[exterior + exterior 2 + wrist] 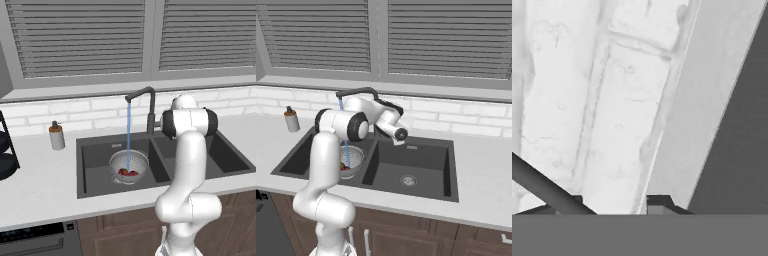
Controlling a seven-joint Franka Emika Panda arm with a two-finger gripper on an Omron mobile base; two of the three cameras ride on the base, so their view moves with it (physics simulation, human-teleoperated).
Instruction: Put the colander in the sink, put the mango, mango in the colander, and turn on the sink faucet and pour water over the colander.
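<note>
The colander (129,165) sits in the left basin of the dark sink (95,160), with the two red mangos (128,173) lying in its bottom. From the hooked spout of the sink faucet (148,106) a thin blue stream of water (128,135) falls straight into the colander. In the right base view my arm partly covers the colander (354,158), and my gripper (397,141) hangs beside the faucet's base, over the sink's back rim. In the hand view the gripper (612,205) is open, facing the tiled wall, and a dark slanted bar (537,184) crosses by its left fingertip.
A small grey soap dispenser (57,136) stands on the counter left of the sink. A dark rack (5,155) is at the far left edge. White backsplash tiles (622,115) and a window with blinds (80,40) rise behind the sink. The right basin (408,172) holds nothing.
</note>
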